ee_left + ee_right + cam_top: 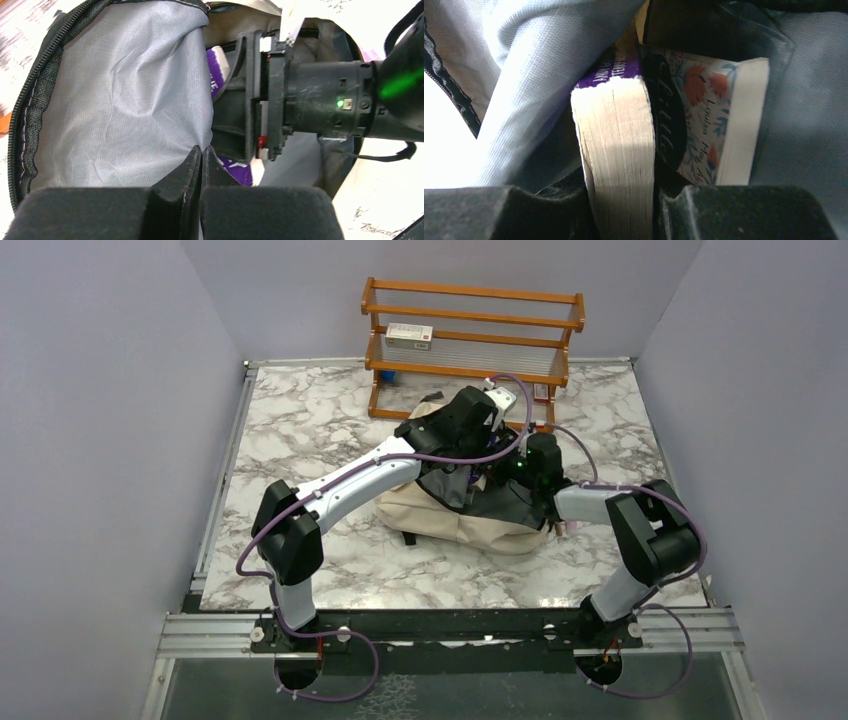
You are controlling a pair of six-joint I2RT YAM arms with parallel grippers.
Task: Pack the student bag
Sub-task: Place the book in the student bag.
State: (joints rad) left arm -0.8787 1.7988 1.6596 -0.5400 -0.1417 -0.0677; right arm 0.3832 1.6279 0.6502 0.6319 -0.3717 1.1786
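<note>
You had the marble table (300,420) carrying everything, and the bag (465,525) lay near its middle, unzipped, with its grey lining (125,100) showing. Behind the bag, at the far edge, stood the wooden rack (470,316). Both your arms reached over the bag from the near side. Your left end effector (201,156) had its fingers pressed together right at the edge of the lining; you could not tell from the wrist view whether any cloth was pinched between them. Your right end effector (621,200) was down inside the bag, clamped on a thick purple book (616,125), with one finger against each cover. A floral book (709,115) stood just beside it, touching it. A small white box (409,335) lay on one of the rack's shelves.
</note>
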